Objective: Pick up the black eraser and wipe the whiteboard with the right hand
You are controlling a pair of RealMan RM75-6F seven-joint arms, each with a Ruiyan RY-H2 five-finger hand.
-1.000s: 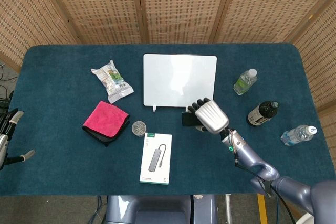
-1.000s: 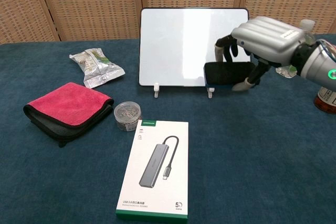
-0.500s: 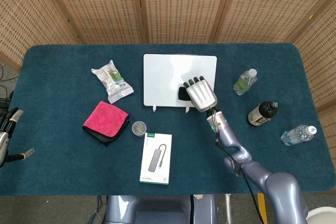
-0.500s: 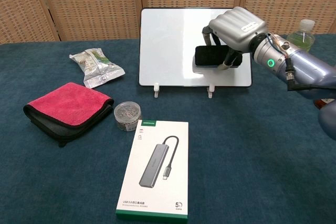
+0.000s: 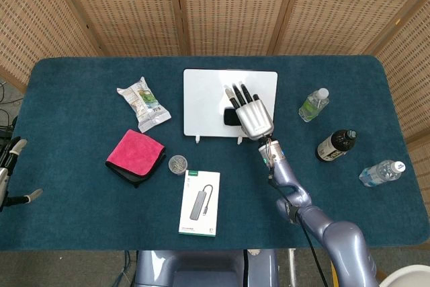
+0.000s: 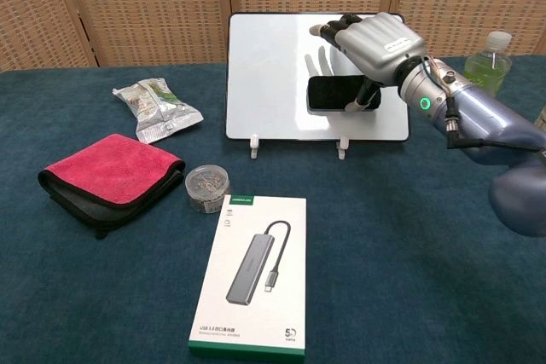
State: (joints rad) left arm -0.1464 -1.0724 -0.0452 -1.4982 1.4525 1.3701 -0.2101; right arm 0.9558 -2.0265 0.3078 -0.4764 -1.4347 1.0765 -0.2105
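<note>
The whiteboard point(image 5: 201, 99) stands tilted on small feet at the middle back of the table, also clear in the chest view point(image 6: 264, 74). The black eraser point(image 5: 230, 117) lies flat against the board's lower right part point(image 6: 328, 94). My right hand point(image 5: 252, 113) holds it there, the thumb hooked under its right end and the other fingers stretched out up the board point(image 6: 380, 40). My left hand point(image 5: 8, 173) shows only at the head view's far left edge, off the table, fingers apart and holding nothing.
A snack packet point(image 5: 142, 102), a pink cloth point(image 5: 136, 154), a small round tin point(image 5: 177, 163) and a boxed USB hub point(image 5: 199, 202) lie left of and in front of the board. Two clear bottles point(image 5: 314, 104) point(image 5: 381, 171) and a dark bottle point(image 5: 334, 144) are on the right.
My right hand has carried the eraser from in front of the board up onto its face and leftward. Its fingers have stretched out over the board.
</note>
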